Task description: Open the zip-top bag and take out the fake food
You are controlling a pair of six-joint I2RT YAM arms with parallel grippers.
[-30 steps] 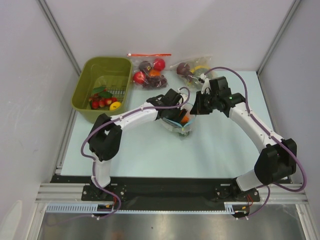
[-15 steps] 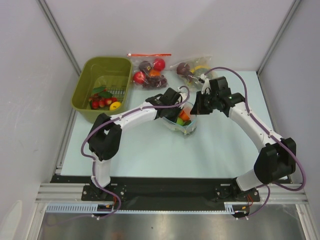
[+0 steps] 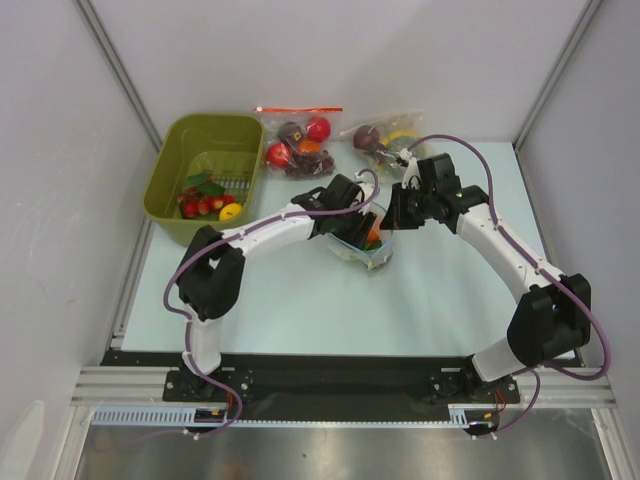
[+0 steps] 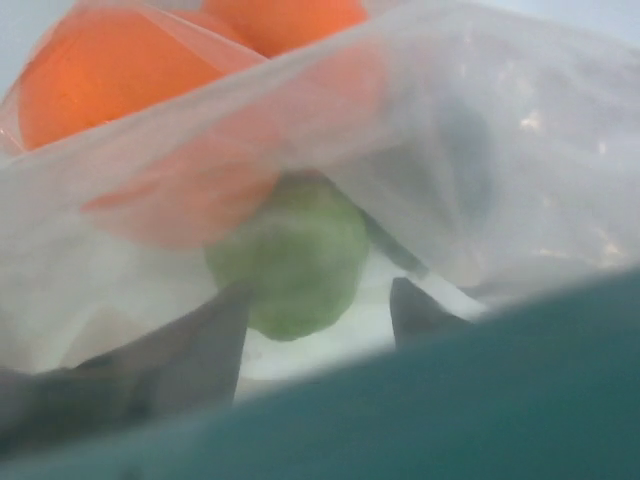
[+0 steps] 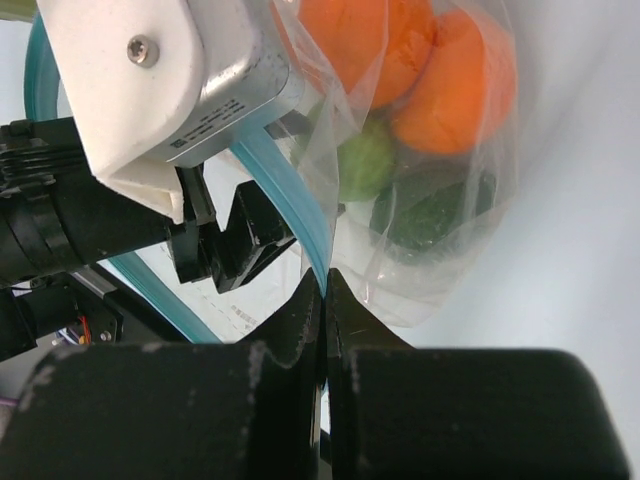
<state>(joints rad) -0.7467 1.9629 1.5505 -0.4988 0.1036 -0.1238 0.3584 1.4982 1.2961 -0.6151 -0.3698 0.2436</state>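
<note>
The zip-top bag (image 3: 362, 248) lies mid-table between both arms, its mouth held open. My right gripper (image 3: 392, 222) is shut on the light-blue zip strip (image 5: 275, 170), pinching it at the jaws (image 5: 325, 285). My left gripper (image 3: 355, 222) is open, with its fingers (image 5: 235, 245) at the bag's mouth, the other strip side behind them. In the left wrist view the gripper (image 4: 320, 300) points at the light green fruit (image 4: 290, 255), with orange fruit (image 4: 120, 80) above it behind plastic. The right wrist view shows orange (image 5: 450, 80), light green (image 5: 365, 165) and dark green (image 5: 435, 215) fruit in the bag. A yellow fruit is in the bin.
An olive-green bin (image 3: 175, 170) with red cherry tomatoes and other small pieces stands at the back left. A clear bag with a red-orange zip strip (image 3: 300, 140) and another clear bag of fruit (image 3: 385, 135) lie along the back wall.
The bag's mouth has spread wider and the orange fruit is partly hidden from above by the left gripper. Both grippers have shifted only slightly at the bag.
</note>
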